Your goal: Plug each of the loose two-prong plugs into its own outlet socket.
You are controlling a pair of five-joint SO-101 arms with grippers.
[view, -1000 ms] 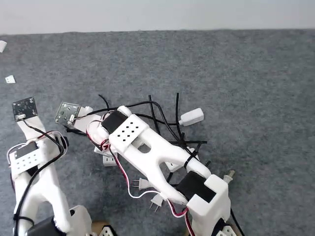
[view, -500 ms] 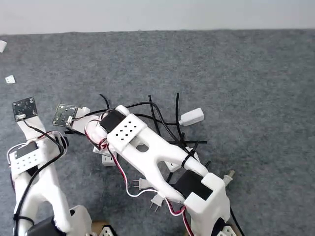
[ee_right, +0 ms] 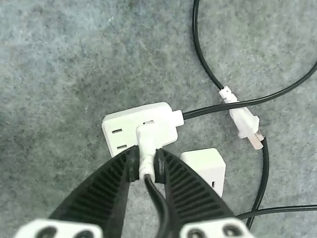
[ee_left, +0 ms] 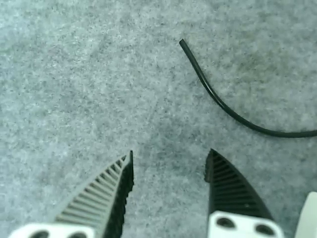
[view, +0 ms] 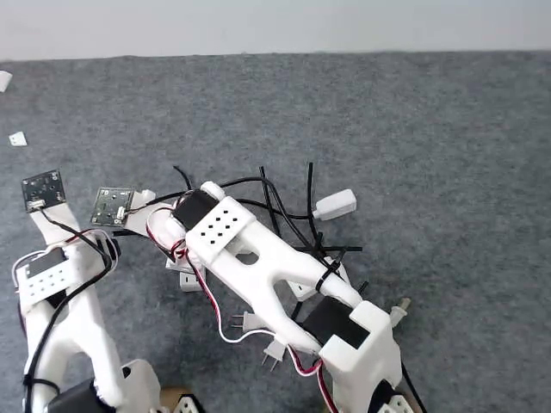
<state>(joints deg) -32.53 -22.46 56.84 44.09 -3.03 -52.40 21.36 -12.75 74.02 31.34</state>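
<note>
One white plug (ee_right: 147, 140), black-corded, lies against a white socket block (ee_right: 120, 127)

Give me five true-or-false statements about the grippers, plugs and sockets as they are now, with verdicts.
1. The right gripper is shut on a white plug. True.
2. The left gripper holds a plug. False: its fingers are open over grey carpet, with a black cord lying beyond them.
3. The white plug touches a white outlet block. True.
4. Every plug is already in a socket. False: a loose plug lies on the carpet with its prongs bare.
5. The work surface is bare wood. False: it is grey carpet.
</note>
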